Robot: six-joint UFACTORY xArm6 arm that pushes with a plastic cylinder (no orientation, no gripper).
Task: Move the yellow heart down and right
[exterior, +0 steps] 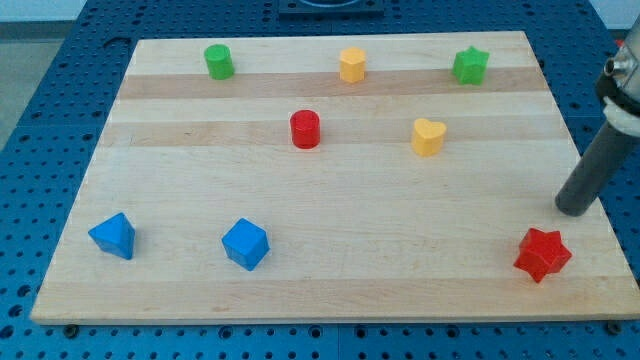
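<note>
The yellow heart [428, 136] sits on the wooden board [330, 280], right of centre in the upper half. My tip [572, 209] rests near the board's right edge, well to the right of and below the heart, and just above the red star [542, 254]. The rod rises toward the view's upper right. Nothing touches the heart.
A red cylinder [305, 129] stands left of the heart. A yellow hexagon [352, 64], green star [469, 66] and green cylinder [219, 61] line the top. Two blue blocks [112, 235] [245, 244] lie at the bottom left.
</note>
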